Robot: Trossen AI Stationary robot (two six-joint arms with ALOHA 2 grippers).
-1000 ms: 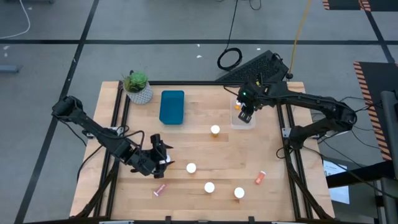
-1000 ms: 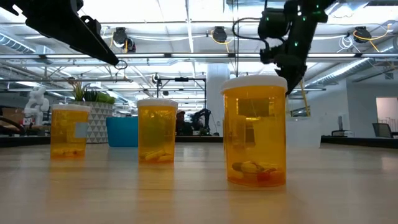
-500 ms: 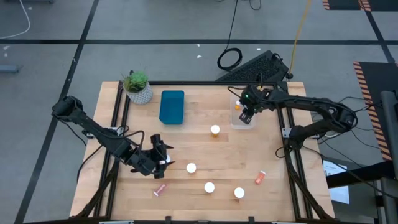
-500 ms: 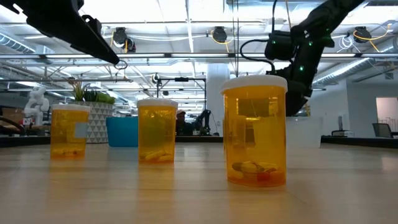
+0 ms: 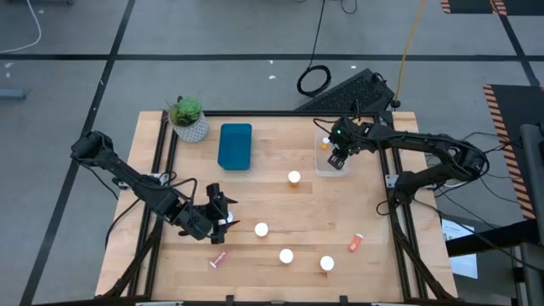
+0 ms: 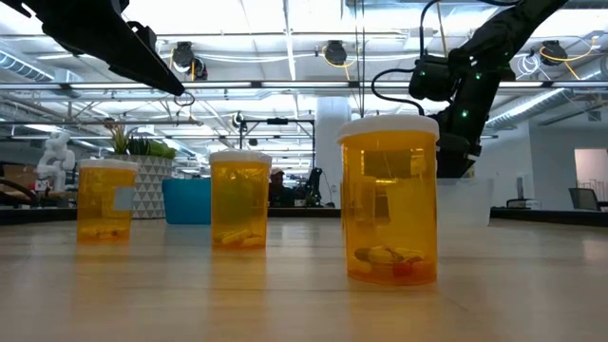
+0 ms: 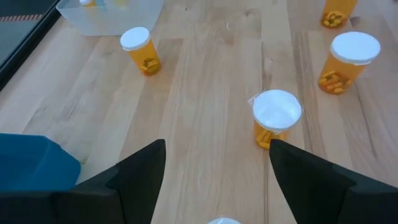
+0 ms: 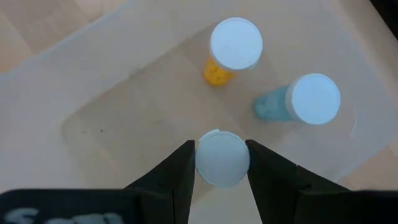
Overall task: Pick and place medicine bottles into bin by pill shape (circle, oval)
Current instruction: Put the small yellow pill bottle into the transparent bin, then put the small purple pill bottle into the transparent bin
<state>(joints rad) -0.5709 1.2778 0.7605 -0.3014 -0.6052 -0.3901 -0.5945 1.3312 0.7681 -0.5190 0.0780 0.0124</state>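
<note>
My right gripper is over the clear bin at the table's far right, shut on a white-capped medicine bottle. In the bin stand an amber bottle and a teal one. My left gripper waits open near the table's left, facing an amber bottle. Other amber bottles stand upright on the table. An orange slim bottle and a pink one lie on their sides. My right gripper pinches the bottle's round white cap between its two fingers, one on each side. The fingers come from above, pointing down into the clear bin. The bottle stays upright; the cap hides its body, so whether it stands on the bin's floor cannot be told.
A blue bin and a potted plant stand at the far left. A dark keyboard lies beyond the far edge. Bare wood stretches between the blue bin and the clear bin.
My right gripper has gone down toward the clear bin with the bottle, which stays upright in its fingers.
</note>
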